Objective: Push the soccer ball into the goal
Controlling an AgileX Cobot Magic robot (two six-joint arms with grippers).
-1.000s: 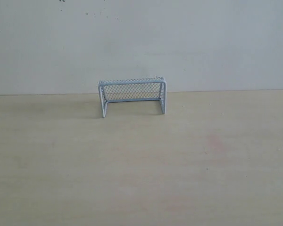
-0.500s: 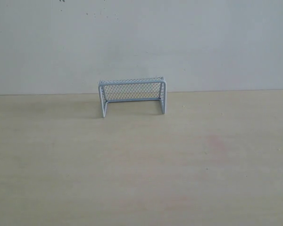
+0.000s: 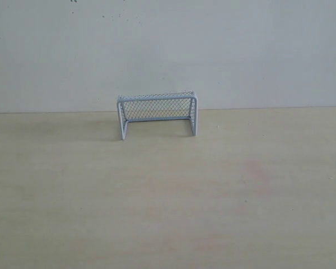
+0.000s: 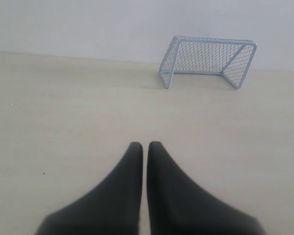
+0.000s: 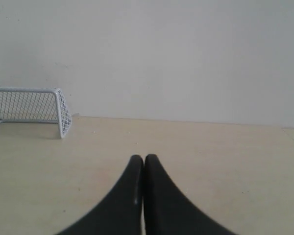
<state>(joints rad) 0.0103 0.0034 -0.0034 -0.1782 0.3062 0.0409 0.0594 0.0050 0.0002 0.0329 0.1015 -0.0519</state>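
Note:
The goal [image 3: 157,115], a small pale blue-white frame with fine mesh, stands at the back of the table against the wall, its mouth facing the front. It also shows in the left wrist view as the goal [image 4: 208,60] and in the right wrist view as the goal [image 5: 32,108]. The soccer ball is not visible in any view. My left gripper [image 4: 145,146] is shut with nothing between its black fingers, well short of the goal. My right gripper [image 5: 143,158] is shut and empty too. Neither gripper shows in the exterior view.
The pale wooden table [image 3: 168,196] runs back to a plain white wall [image 3: 168,50]. A faint reddish stain [image 3: 255,171] marks the tabletop right of the middle.

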